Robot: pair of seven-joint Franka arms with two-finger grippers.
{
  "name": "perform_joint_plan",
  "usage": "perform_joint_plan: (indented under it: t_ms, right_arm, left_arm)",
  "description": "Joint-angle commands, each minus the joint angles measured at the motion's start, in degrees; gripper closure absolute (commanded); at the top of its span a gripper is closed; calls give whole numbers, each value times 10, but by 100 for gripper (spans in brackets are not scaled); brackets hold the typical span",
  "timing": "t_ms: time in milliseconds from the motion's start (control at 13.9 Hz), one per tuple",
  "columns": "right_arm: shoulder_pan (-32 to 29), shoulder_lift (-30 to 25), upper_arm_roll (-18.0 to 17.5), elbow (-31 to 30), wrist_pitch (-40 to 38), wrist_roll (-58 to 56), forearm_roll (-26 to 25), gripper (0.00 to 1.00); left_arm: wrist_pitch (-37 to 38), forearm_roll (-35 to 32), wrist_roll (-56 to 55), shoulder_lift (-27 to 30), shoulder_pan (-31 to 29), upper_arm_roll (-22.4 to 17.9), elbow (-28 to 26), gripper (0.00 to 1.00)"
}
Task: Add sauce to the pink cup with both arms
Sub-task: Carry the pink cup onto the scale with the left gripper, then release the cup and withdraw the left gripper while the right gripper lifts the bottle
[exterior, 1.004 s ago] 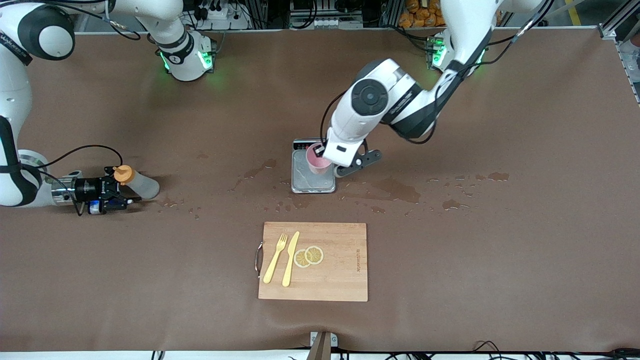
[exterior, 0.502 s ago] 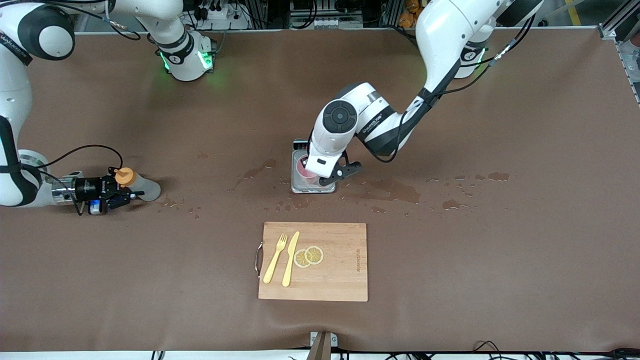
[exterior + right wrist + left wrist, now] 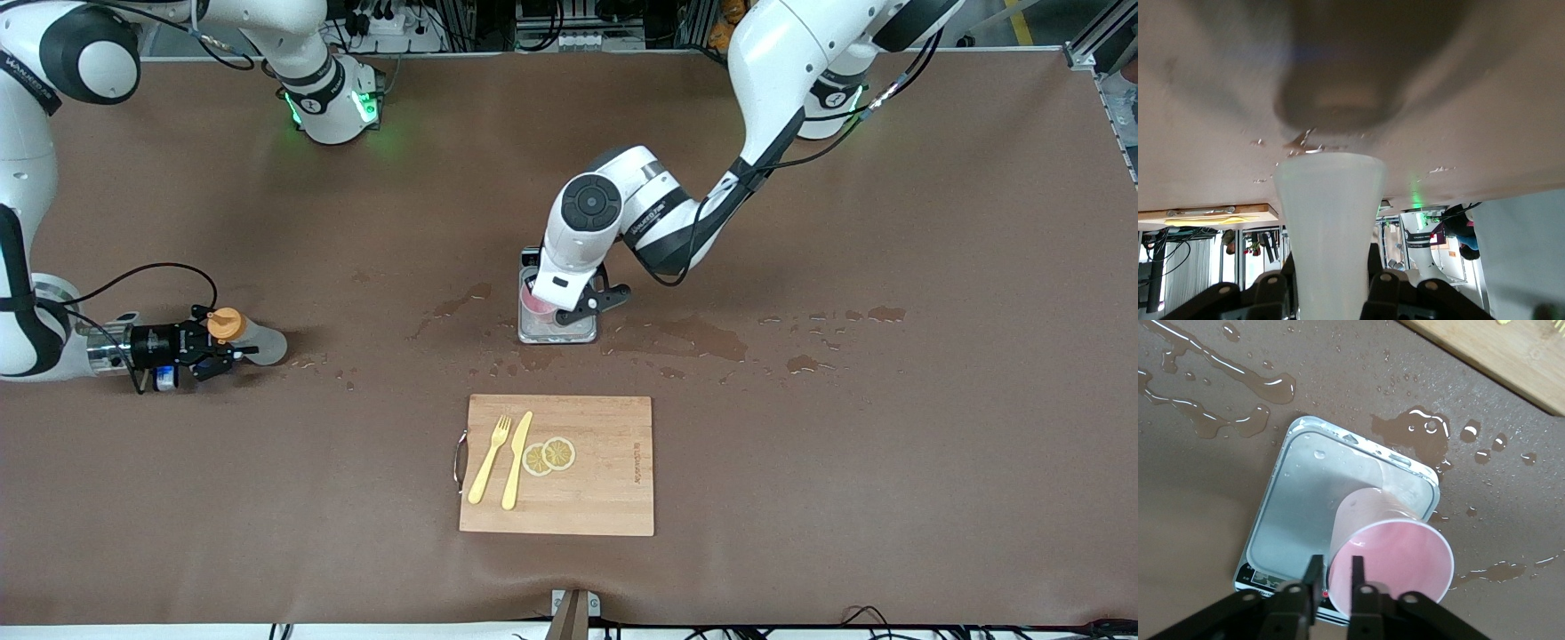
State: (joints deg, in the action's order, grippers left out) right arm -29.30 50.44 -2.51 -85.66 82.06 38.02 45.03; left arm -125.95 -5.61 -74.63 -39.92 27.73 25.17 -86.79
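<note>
The pink cup [image 3: 1395, 553] stands on the scale [image 3: 1305, 500]. In the front view only a sliver of the pink cup [image 3: 532, 302] shows beside the left arm's wrist. My left gripper [image 3: 1335, 568] is over the cup's rim, one finger outside the wall and one inside. A gap shows between the wall and the inner finger. My right gripper [image 3: 222, 343] is low over the table at the right arm's end. It is shut on the sauce bottle [image 3: 262, 344], which has an orange cap [image 3: 224, 324] and lies slanted. The bottle also fills the right wrist view [image 3: 1330, 220].
A wooden cutting board [image 3: 605, 480] lies nearer the front camera than the scale [image 3: 578, 331]. On it are a yellow fork [image 3: 489, 458], a knife [image 3: 517, 458] and lemon slices [image 3: 549, 455]. Wet patches [image 3: 702, 338] spread around the scale.
The left arm lowered and shifted slightly toward the right arm's end. The right gripper and bottle shifted slightly lower in the front view.
</note>
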Motion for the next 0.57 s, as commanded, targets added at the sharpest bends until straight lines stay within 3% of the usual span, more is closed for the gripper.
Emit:
perform_joint_plan:
  t_ms: [0,502]
  right_arm:
    - [18,-40,2,0,-10,53,-12,71]
    - [101,-134,7,1,5,181,-71,71]
  left_arm:
    - [1,-19,-19,0,7,-7,14,0]
    - [12,-20,-16,56,-22,-7,13,0]
